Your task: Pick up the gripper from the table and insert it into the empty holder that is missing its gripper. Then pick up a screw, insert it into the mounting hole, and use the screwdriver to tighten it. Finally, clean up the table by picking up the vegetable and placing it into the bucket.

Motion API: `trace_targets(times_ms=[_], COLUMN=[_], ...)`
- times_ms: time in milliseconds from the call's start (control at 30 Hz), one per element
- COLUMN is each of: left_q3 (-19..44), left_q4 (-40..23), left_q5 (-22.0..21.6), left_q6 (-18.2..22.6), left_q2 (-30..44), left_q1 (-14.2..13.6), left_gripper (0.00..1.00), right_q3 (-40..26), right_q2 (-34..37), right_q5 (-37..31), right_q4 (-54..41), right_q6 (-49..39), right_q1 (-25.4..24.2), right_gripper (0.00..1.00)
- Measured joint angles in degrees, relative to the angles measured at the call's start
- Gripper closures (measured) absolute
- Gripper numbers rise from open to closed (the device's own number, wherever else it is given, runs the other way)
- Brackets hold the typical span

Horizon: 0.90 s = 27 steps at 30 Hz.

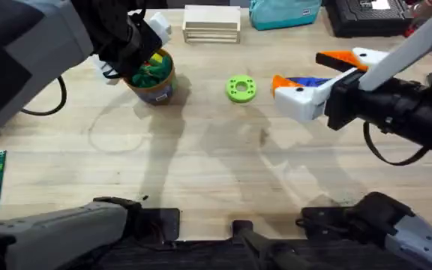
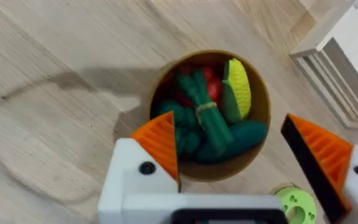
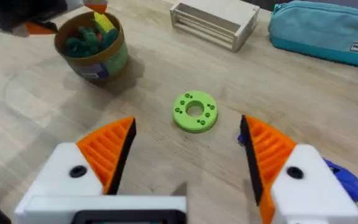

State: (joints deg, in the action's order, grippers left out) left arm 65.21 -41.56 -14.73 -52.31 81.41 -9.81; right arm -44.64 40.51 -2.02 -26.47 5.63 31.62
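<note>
The left gripper (image 2: 241,165) hovers with orange ribbed fingers spread over the bucket (image 2: 263,118), where the vegetable (image 2: 244,134) lies slantwise (smooth, dark green). The right gripper (image 3: 185,155), also spread, hangs above the plank-grained bench (image 3: 135,93) beside the screwdriver (image 3: 347,180).

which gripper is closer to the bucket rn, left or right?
Left. The left gripper hangs directly over the bucket, fingers open above the toy vegetables inside. The right gripper sits well off to the side, beyond the green disc.
</note>
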Motion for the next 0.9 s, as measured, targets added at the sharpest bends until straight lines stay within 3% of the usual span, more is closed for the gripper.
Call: trace_targets(times_ms=[167,367,400,600,767,900], left_q3=[0.0,0.0,0.0,0.1,0.1,0.1], left_q4=[-0.1,-1.6,-3.5,-8.3,-15.2,-19.8], left_q5=[0.1,0.3,1.5,8.6,17.1,19.8], left_q6=[5.0,18.4,27.3,44.6,54.0,57.1], left_q2=[-1.0,-9.8,-16.6,-28.6,-35.8,-40.6], left_q1=[0.0,-1.6,-4.1,-9.4,-12.2,-12.4], left_gripper=[0.008,0.009,0.006,0.006,0.006,0.006], right_q3=[0.0,-2.7,-7.2,-16.5,-19.3,-19.3], right_q2=[0.0,0.0,0.0,0.0,-0.1,-0.1], right_q5=[0.0,0.1,0.2,0.3,0.4,0.4], right_q4=[-1.0,-5.4,-9.9,-22.3,-27.7,-29.3], right_q6=[0.0,0.0,0.0,-1.2,-1.6,-1.6], right_q1=[0.0,0.0,0.0,0.0,0.0,0.0], right_gripper=[0.012,0.013,0.013,0.012,0.012,0.012])
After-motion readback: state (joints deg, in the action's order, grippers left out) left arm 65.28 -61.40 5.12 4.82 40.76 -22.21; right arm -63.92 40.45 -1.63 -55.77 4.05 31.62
